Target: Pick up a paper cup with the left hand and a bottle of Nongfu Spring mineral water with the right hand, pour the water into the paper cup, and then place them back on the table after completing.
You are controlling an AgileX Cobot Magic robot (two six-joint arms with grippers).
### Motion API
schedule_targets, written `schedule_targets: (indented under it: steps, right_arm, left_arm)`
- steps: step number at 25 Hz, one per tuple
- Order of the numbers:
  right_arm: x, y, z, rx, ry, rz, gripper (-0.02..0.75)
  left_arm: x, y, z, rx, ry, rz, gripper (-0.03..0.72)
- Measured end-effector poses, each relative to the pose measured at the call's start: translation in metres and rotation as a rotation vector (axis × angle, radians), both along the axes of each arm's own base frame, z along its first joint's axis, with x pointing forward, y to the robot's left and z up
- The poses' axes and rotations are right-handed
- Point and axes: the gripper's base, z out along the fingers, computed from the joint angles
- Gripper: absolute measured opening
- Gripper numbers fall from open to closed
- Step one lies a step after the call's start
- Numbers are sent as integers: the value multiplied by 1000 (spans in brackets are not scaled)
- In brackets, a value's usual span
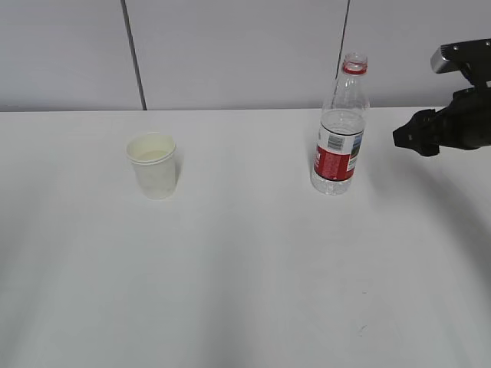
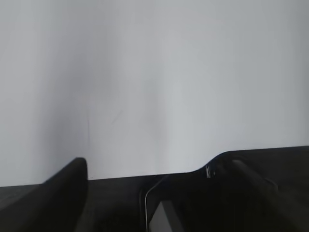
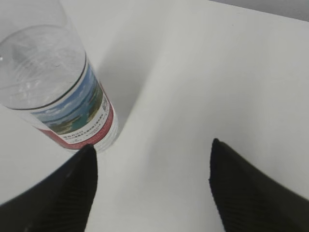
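A white paper cup point(image 1: 153, 166) stands upright on the white table point(image 1: 245, 268), left of centre. A clear Nongfu Spring bottle point(image 1: 340, 130) with a red label and a red neck ring stands upright right of centre, with no cap showing. Clear water point(image 1: 341, 123) fills its lower half. My right gripper point(image 1: 400, 138) is open and empty, hovering to the right of the bottle and apart from it. In the right wrist view the bottle point(image 3: 58, 87) stands at the upper left, just beyond the left fingertip of the open gripper point(image 3: 152, 145). My left gripper point(image 2: 152, 166) shows only in the left wrist view, its dark fingers apart over bare white table.
A grey panelled wall point(image 1: 230, 54) runs behind the table's far edge. A small dark scuff mark point(image 1: 361, 330) lies on the tabletop near the front right. The left arm is outside the exterior view.
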Motion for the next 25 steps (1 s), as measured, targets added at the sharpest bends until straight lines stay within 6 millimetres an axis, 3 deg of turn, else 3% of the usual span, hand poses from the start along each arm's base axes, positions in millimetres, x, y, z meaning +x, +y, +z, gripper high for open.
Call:
schedule_targets:
  steps: [7,14,18,25]
  right_arm:
    - [0,0,0,27,7,-25,535]
    - [0,0,0,31,8,-29,535]
    - [0,0,0,32,9,-29,535]
    - [0,0,0,33,7,-30,535]
  left_arm:
    - [-54,12,-16,-25,-246,2,508]
    - [-88,18,-25,-72,-500,1,491]
    - [-100,20,-26,-87,-588,2,489]
    - [-100,20,-26,-88,-593,2,479]
